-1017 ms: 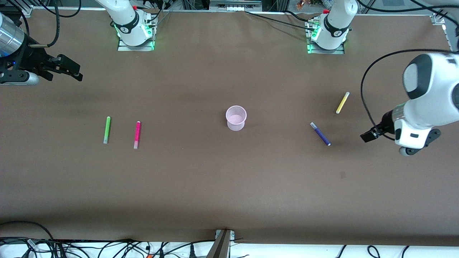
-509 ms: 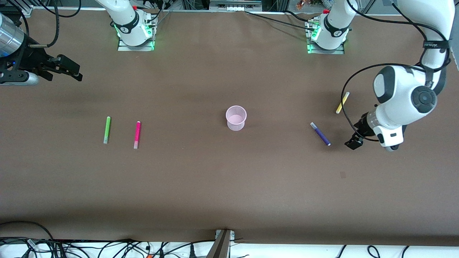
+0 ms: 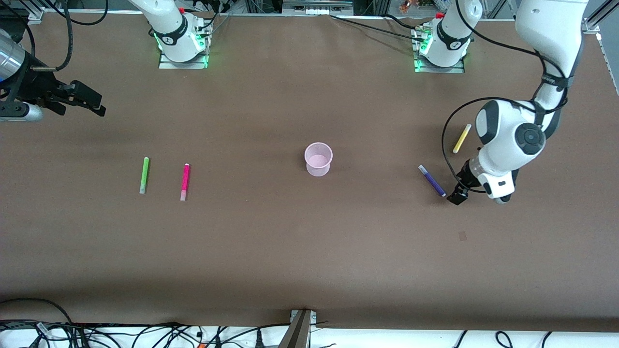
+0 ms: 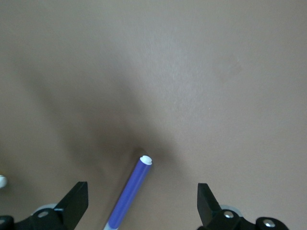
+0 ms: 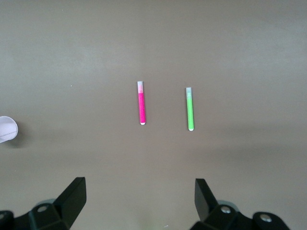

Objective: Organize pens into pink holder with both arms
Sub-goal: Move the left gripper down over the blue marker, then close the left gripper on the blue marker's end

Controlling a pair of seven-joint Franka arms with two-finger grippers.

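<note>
So here the pink holder (image 3: 318, 158) stands upright about mid-table, nothing in it, and all four pens lie flat on the brown tabletop (image 3: 309, 251).

The left gripper (image 3: 457, 197) is down low toward the left arm's end of the table, right by the purple pen (image 3: 432, 181). From the left wrist view its fingers (image 4: 74, 203) are spread wide, with the purple pen (image 4: 128, 192) lying between them, white tip pointing away from the wrist. I can't tell if anything is touching the pen; it looks like it's just lying there on the table. The yellow pen (image 3: 462, 138) sits a bit farther from the front camera than the purple one, also toward the left arm's end, partly beside the arm's white elbow.

The right gripper (image 3: 92, 102) hangs up in the air over the right arm's end of the table, near that edge, and seems to be waiting. Its jaws are wide apart too and hold nothing. Its wrist view looks down on the magenta pen (image 5: 141, 103) and the lime green pen (image 5: 190, 109) lying side by side, roughly parallel, apart from each other. On the table the lime green pen (image 3: 144, 175) is closer to the right arm's end, and the magenta pen (image 3: 184, 181) lies between it and the holder.
</note>
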